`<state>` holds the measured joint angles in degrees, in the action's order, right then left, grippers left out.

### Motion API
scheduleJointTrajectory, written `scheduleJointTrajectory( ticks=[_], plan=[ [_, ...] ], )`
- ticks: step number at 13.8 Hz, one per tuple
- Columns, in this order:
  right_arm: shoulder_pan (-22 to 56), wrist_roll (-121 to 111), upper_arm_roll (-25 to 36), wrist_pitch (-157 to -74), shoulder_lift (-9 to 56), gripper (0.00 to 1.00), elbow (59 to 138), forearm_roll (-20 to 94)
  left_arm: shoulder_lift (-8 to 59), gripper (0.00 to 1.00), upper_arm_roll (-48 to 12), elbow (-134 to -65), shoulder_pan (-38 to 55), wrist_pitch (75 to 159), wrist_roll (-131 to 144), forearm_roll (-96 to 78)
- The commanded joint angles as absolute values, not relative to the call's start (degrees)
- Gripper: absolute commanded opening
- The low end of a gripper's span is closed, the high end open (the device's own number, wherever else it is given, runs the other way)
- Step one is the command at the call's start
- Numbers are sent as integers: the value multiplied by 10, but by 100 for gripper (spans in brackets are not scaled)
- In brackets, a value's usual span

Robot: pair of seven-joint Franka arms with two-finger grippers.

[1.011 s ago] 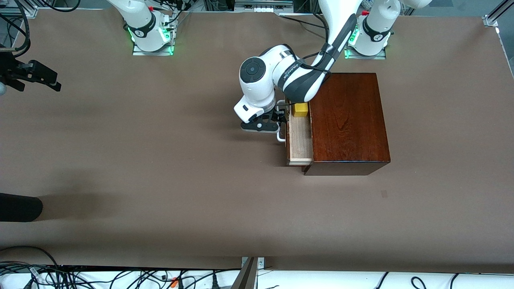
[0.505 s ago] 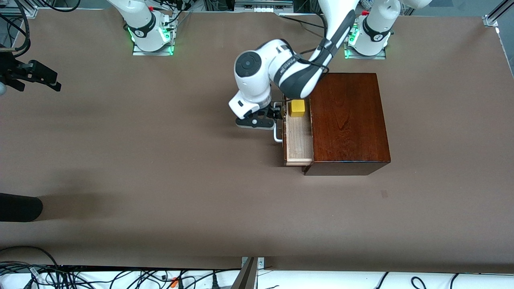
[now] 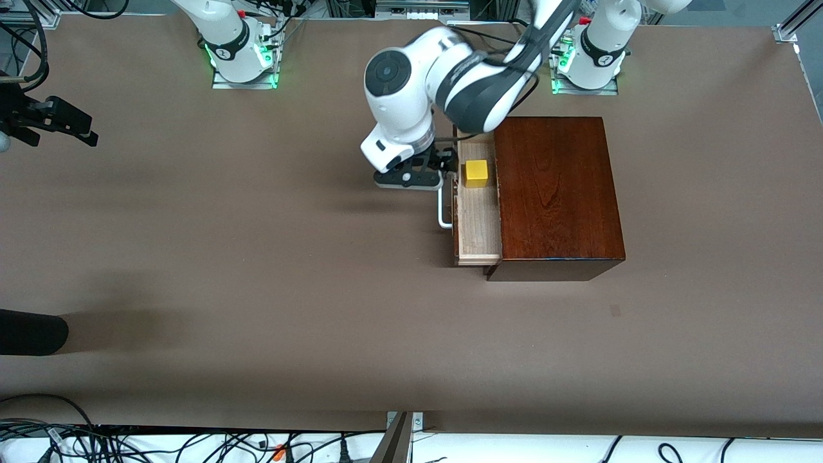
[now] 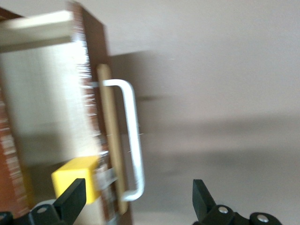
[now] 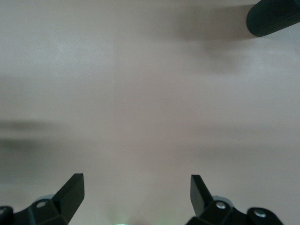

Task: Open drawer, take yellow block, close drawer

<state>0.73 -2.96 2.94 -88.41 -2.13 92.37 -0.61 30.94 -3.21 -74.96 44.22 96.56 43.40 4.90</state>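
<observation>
— Two arms, so where does each tool sit?

— Left tool (image 3: 443, 168) hangs over the drawer's (image 3: 478, 222) front edge, at the end of the handle (image 3: 442, 209) that lies farther from the front camera. Its fingers (image 4: 70, 199) stand wide apart with nothing between them; in the left wrist view they straddle the handle's end and the corner of the block.

— And the right one?

— Right tool (image 3: 61, 122) waits at the right arm's end of the tabletop (image 3: 257, 257), well apart from the box. Its fingers (image 5: 72, 192) are spread wide too, empty, with only bare brown surface under them.

— Is the drawer out?

— Yes, pulled partway out of the dark reddish-brown wooden box (image 3: 556, 193), toward the right arm's end of the tabletop. The pale wood floor inside shows plainly.

— Where is the yellow block?

— Yellow block (image 3: 476, 172) lies on the drawer's floor, in the part farther from the front camera, just beside the box's edge and close to the left tool. Nothing grips it. No fingertip touches it.

— The handle?

— White, U-shaped, fixed to the drawer's front; its nearer end is clear of the tool.

— Anything else on the tabletop?

— One dark rounded object (image 3: 32, 331) pokes in at the edge near the right arm's end, nearer the front camera than the right tool. Its tip also shows in the right wrist view (image 5: 274, 18).
</observation>
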Motion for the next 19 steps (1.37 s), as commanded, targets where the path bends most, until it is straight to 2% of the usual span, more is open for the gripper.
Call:
scheduleJointTrajectory(
  ticks=[1, 7, 10, 13, 15, 17, 19],
  plan=[
    [-2, -38, 21, -880, -28, 100, 925, -10, 244, 100, -30, -757, 404, 911, 383, 33],
    [1, -29, 17, -883, -29, 100, 922, -4, 147, 100, -29, -757, 276, 818, 236, 33],
    [2, -27, -10, -874, -32, 100, 907, -2, 111, 100, -30, -758, 205, 800, 188, 30],
    [4, 107, -72, -861, -32, 100, 904, 10, 78, 100, -22, -781, 135, 802, 101, 5],
    [4, 235, -140, -862, -31, 100, 903, 9, 73, 100, -32, -804, 65, 810, 52, 4],
    [8, 369, -190, -868, -26, 100, 903, 13, 67, 100, -40, -821, 39, 829, 44, 4],
    [21, 515, -238, -875, -5, 100, 902, 20, 27, 100, -37, -893, 30, 894, 44, 4]
  ],
)
